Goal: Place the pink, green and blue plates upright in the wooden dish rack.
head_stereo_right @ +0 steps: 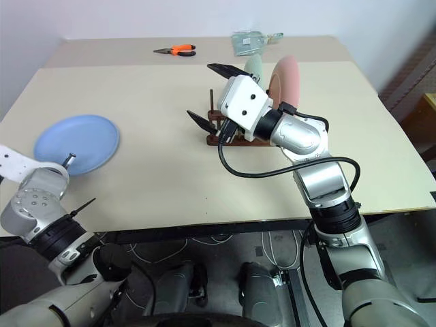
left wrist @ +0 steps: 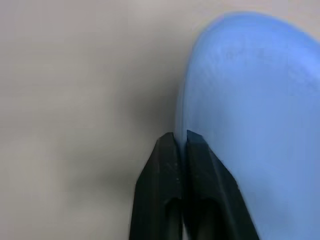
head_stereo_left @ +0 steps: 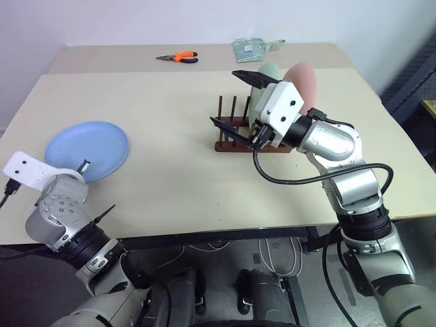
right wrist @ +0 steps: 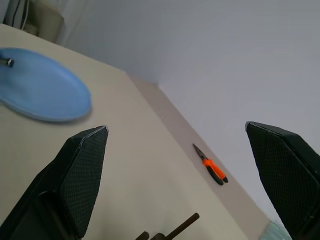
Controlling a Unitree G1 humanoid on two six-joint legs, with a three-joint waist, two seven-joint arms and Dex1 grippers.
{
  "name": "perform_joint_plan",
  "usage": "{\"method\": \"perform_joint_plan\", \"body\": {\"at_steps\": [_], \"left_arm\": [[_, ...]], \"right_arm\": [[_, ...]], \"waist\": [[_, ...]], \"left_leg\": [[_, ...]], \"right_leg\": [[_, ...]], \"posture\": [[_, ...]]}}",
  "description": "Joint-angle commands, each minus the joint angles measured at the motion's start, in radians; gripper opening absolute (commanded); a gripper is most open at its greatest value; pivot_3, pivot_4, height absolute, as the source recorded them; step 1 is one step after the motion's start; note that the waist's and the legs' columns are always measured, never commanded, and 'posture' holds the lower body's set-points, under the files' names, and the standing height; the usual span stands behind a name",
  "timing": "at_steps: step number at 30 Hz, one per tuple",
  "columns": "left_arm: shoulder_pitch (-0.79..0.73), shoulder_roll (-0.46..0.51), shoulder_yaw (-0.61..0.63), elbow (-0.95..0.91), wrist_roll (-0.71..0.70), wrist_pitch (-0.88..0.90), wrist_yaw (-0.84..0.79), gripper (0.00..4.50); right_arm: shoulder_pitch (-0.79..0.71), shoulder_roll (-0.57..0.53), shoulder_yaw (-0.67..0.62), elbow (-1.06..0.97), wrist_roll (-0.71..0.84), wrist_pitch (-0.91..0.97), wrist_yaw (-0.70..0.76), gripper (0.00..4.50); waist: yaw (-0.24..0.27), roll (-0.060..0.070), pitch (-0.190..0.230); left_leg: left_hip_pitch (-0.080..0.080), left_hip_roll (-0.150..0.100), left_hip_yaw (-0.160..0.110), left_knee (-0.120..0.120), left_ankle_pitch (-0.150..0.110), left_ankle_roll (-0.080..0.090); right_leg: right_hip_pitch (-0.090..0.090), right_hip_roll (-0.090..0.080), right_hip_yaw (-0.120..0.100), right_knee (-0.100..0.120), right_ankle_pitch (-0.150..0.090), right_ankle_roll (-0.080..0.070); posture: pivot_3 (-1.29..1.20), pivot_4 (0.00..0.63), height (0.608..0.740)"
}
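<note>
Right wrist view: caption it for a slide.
Open right gripper above the table, facing the blue plate and orange pliers.

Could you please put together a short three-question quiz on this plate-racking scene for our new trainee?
1. True or false: the blue plate already stands in the wooden dish rack.
2. Which gripper has its fingers shut? A) left gripper B) right gripper
3. Fill in: the orange-handled tool at the table's far edge is a pair of ____.

Key
1. False: it lies flat on the table near the left gripper; the green plate and the pink plate stand in the rack.
2. A; the right gripper is wide open.
3. Pliers.
</note>
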Motion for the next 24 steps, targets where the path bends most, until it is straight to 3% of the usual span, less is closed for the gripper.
{"method": "perform_joint_plan", "body": {"at_steps": [1, 7, 16, 19, 23, 24], "left_arm": [[-0.006, 0.031, -0.22, -0.152, 0.016, -0.126, -0.126, 0.06], [0.0, -0.03, -0.424, -0.34, -0.027, -0.137, -0.198, 0.06], [0.027, -0.13, -0.548, -0.451, -0.1, -0.066, -0.205, 0.06], [0.042, -0.146, -0.562, -0.469, -0.109, -0.053, -0.2, 0.0], [0.035, -0.16, -0.539, -0.458, -0.123, -0.048, -0.19, 0.0], [0.025, -0.179, -0.513, -0.449, -0.144, -0.051, -0.18, 0.33]], "right_arm": [[-0.007, 0.003, 0.026, -0.026, -0.015, 0.003, 0.029, 4.5], [-0.06, 0.039, 0.164, 0.091, -0.182, -0.169, 0.037, 4.5], [-0.189, 0.124, 0.233, 0.411, -0.383, -0.421, -0.055, 4.5], [-0.197, 0.133, 0.232, 0.446, -0.412, -0.458, -0.068, 3.67], [-0.187, 0.131, 0.215, 0.445, -0.425, -0.479, -0.074, 1.9], [-0.183, 0.129, 0.211, 0.439, -0.429, -0.483, -0.076, 1.42]], "waist": [[0.003, 0.0, 0.0], [-0.007, 0.0, 0.0], [-0.023, 0.0, 0.0], [-0.019, 0.0, 0.0], [-0.02, 0.0, 0.0], [-0.02, 0.0, 0.0]], "left_leg": [[0.0, 0.0, 0.0, 0.0, 0.0, 0.0], [0.0, 0.0, 0.0, 0.0, 0.0, -0.001], [0.001, 0.001, 0.0, -0.001, 0.001, -0.001], [0.0, 0.001, 0.0, -0.001, 0.001, 0.0], [0.0, 0.001, 0.0, -0.001, 0.001, 0.0], [0.0, 0.001, 0.0, -0.001, 0.001, 0.0]], "right_leg": [[0.0, 0.0, 0.0, 0.0, 0.0, 0.0], [0.0, -0.001, 0.0, 0.0, 0.0, 0.0], [0.0, 0.001, 0.001, 0.0, 0.0, 0.0], [0.0, 0.001, 0.001, 0.0, 0.0, 0.0], [0.0, 0.001, 0.001, 0.0, 0.0, 0.0], [0.0, 0.001, 0.001, 0.0, 0.0, 0.0]], "posture": [[0.0, 0.15, 0.74], [0.0, 0.15, 0.74], [0.0, 0.15, 0.74], [0.0, 0.15, 0.74], [0.0, 0.15, 0.74], [0.0, 0.15, 0.74]]}}
